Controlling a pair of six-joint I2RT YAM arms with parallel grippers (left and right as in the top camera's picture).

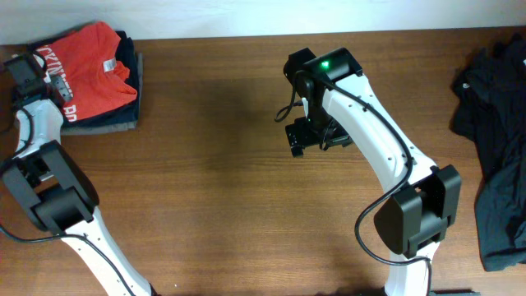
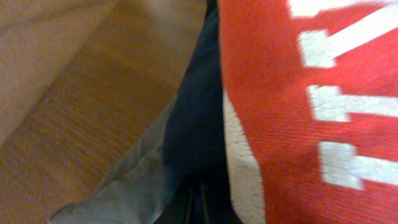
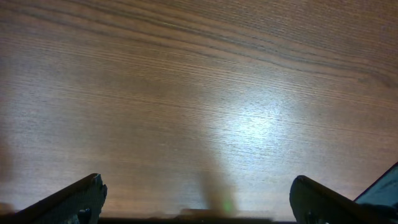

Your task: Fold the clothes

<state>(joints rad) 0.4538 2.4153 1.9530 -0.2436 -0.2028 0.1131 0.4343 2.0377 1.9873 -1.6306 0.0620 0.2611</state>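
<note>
1. Left gripper [image 1: 48, 80] sat at the table's ten o'clock corner in the overhead view. It was at the nine o'clock edge of the folded orange-red short-sleeved fabric T-shirt with white lettering [image 1: 97, 66], which lay on a navy garment [image 1: 128, 51] and a grey garment [image 1: 99, 125]. The right gripper [image 1: 298, 146] hung over the bare brown wood-grain table [image 1: 214, 181] near the centre. A loose heap of black fabric garments [image 1: 493, 148] lay unfolded at three o'clock.
2. From the left wrist, the left gripper [image 2: 198, 202] showed at six o'clock with its dark fingers pressed together over the navy garment [image 2: 193, 124]. Whether any cloth was caught between them could not be told. The T-shirt [image 2: 273, 93] filled twelve to four o'clock, the grey garment [image 2: 124, 186] lay at seven, and the table [image 2: 74, 93] at ten.
3. From the right wrist, the right gripper [image 3: 196, 186] stood spread wide with only table [image 3: 199, 93] between its fingers. The T-shirt lay askew on the stack, so adjusting it was probably next. The left arm should move over the T-shirt and grip it. The right should later take one black garment by a hem and lay it flat at the centre before creasing.
</note>
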